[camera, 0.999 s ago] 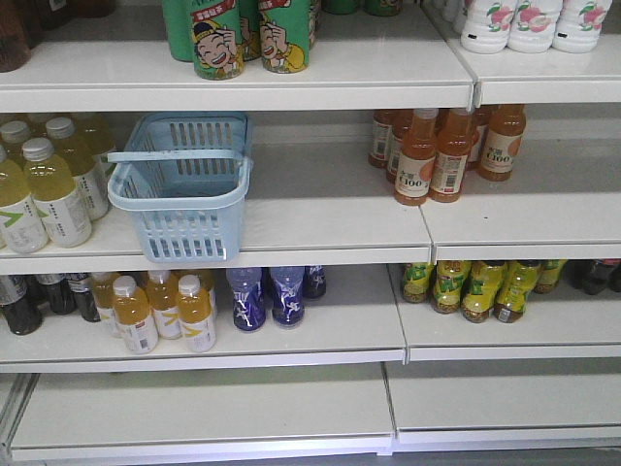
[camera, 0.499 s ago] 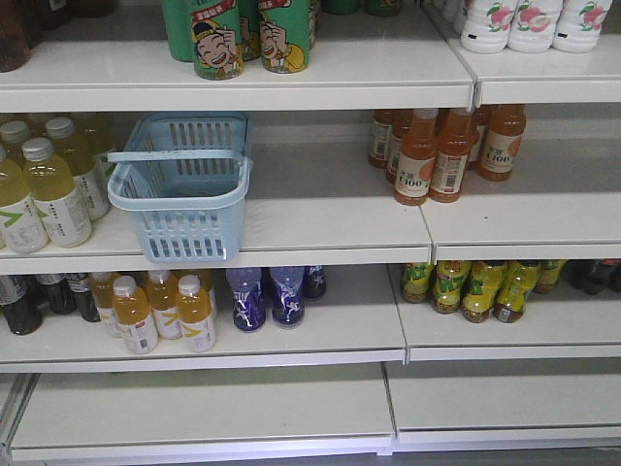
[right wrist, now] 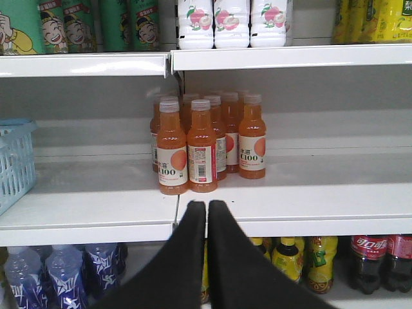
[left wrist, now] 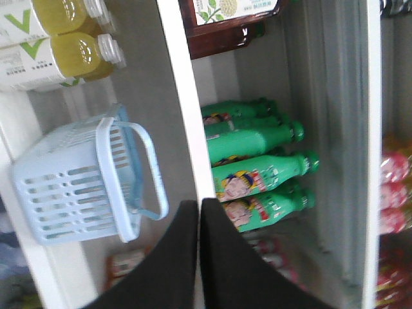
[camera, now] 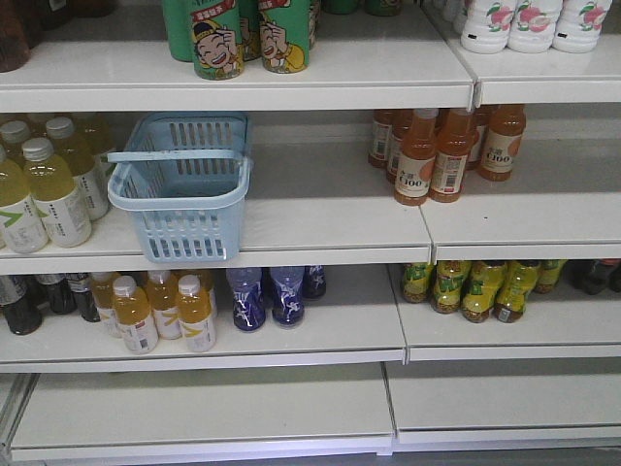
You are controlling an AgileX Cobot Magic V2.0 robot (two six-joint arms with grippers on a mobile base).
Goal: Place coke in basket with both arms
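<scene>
The basket (camera: 184, 236) is sitting on the left half of the middle shelf (camera: 330, 209), right at the front edge, with its front wall reaching over the shelf lip. Its flat handle (camera: 175, 153) is lying across the open top toward the back. Pale yellow drink bottles (camera: 53, 189) are standing just beside the basket toward the left edge of the same shelf. A group of orange juice bottles (camera: 437, 150) is standing well apart from the basket, across the joint between the two shelf boards on the right. Green cartoon-printed bottles (camera: 218, 39) are standing on the top shelf (camera: 369, 78) above the basket. The left gripper (left wrist: 199, 205) is appearing at the bottom of the rotated left wrist view with its jaws pressed together, only a thin seam between them, and they are gripping nothing. In that view the basket (left wrist: 64, 193) is lying to one side of the jaws and the green cartoon-printed bottles (left wrist: 257, 161) to the other. The right gripper (right wrist: 206, 206) is likewise showing its jaws closed on nothing. It is pointing at the orange juice bottles (right wrist: 206, 145), with the front edge of their shelf just below the jaw tips and a corner of the basket (right wrist: 14, 161) at the left border of that view. The coke can be seen at the bottom right of the right wrist view. It is the dark cola bottles (right wrist: 370, 257) standing on the shelf below.
</scene>
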